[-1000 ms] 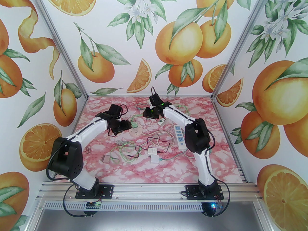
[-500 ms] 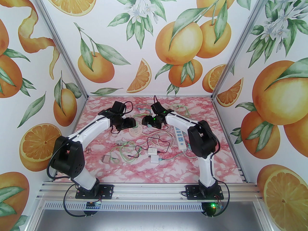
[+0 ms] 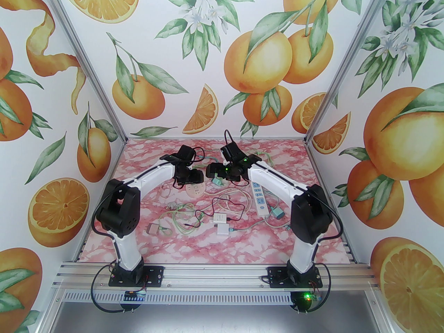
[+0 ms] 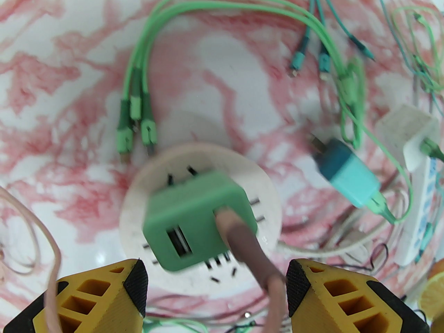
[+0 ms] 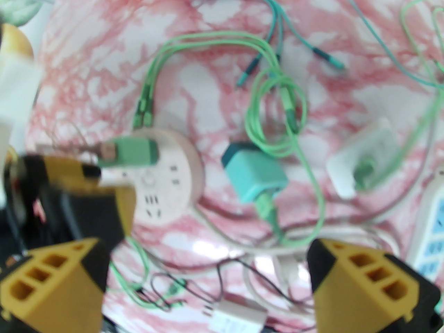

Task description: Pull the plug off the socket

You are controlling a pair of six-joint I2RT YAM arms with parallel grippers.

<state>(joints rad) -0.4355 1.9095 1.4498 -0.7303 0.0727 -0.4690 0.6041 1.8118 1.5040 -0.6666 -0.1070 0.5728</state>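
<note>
A: Two-handed: bracketing the green square plastic plug (image 4: 197, 217), seated in the round white socket (image 4: 211, 154), with the released left tool (image 4: 215, 279); hovering the spread right tool (image 5: 206, 255) nearby.

B: Risking dragging the unheld socket too, or pinching the brown cable (image 4: 249, 252).

The light is bright and even, and shadows on the pink table (image 3: 242, 241) are faint and soft. The overhead view is crisp. Both wrist views bulge at the edges; the right one is smeared all over, the left softens the green plug (image 4: 197, 217).
</note>
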